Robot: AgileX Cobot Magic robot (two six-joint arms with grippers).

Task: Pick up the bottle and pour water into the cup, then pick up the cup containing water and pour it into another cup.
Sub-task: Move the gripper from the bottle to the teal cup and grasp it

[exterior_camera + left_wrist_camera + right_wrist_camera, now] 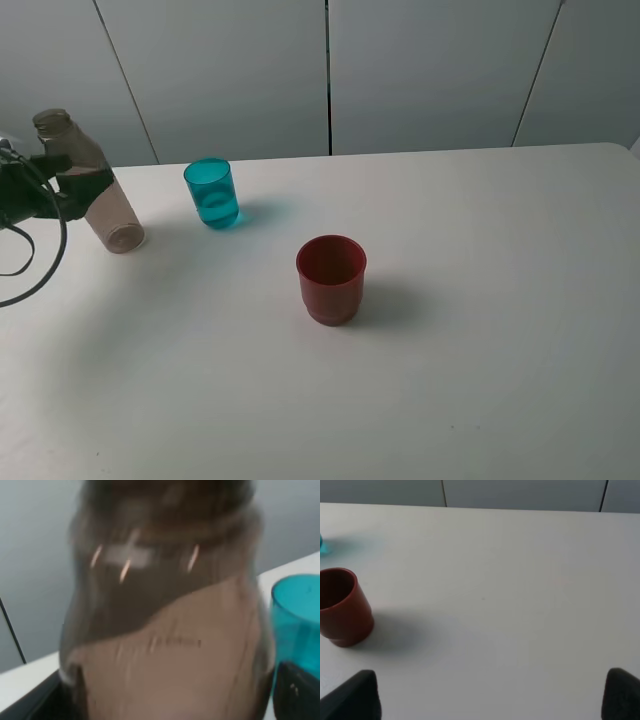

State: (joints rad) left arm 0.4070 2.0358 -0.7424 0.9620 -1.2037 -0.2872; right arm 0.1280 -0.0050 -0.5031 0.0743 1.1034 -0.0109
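My left gripper [70,186] is clamped round the bottle [112,215], which is tilted at the far-left edge of the white table [480,330]. Teal cup [212,194] just right of it. Red cup [331,278] nearer centre, apart. Right gripper [490,697] spread wide, holding nothing, over the table. Grey wall panels [430,70] behind.

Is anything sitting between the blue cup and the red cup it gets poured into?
Nothing visible: only bare table lies between the teal cup and the red cup. The bottle is on the teal cup's other side.
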